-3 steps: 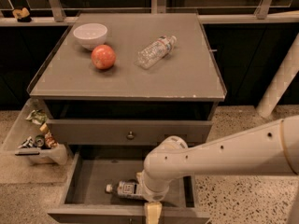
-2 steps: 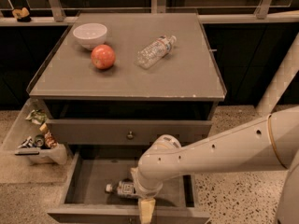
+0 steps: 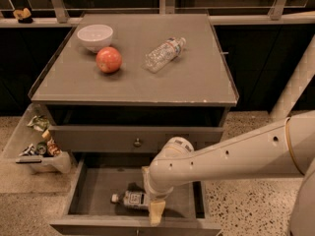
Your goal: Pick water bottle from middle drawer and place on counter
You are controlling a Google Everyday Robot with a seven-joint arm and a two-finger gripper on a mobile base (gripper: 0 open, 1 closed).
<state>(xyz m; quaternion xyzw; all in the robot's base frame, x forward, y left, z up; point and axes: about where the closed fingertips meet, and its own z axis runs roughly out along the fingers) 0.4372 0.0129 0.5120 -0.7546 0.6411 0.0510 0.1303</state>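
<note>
The water bottle (image 3: pixel 129 198) lies on its side on the floor of the open middle drawer (image 3: pixel 96 191), white cap pointing left. Its dark label shows; its right end is hidden behind my arm. My gripper (image 3: pixel 151 194) is down inside the drawer at that hidden end, open, with one pale finger (image 3: pixel 157 212) in front of the bottle and the other (image 3: pixel 145 175) behind it. The bottle rests on the drawer floor. The grey counter (image 3: pixel 197 80) is above.
On the counter lie a paler crinkled clear bottle (image 3: pixel 165 54), a red apple (image 3: pixel 109 59) and a white bowl (image 3: pixel 95 36). The drawer above (image 3: pixel 137 142) is shut. A clear bin of trash (image 3: pixel 37 146) stands left of the cabinet; a white post (image 3: pixel 295 85) rises on the right.
My arm has swung slightly left in the drawer. The gripper is still at the bottle's right end. The bottle has not moved.
</note>
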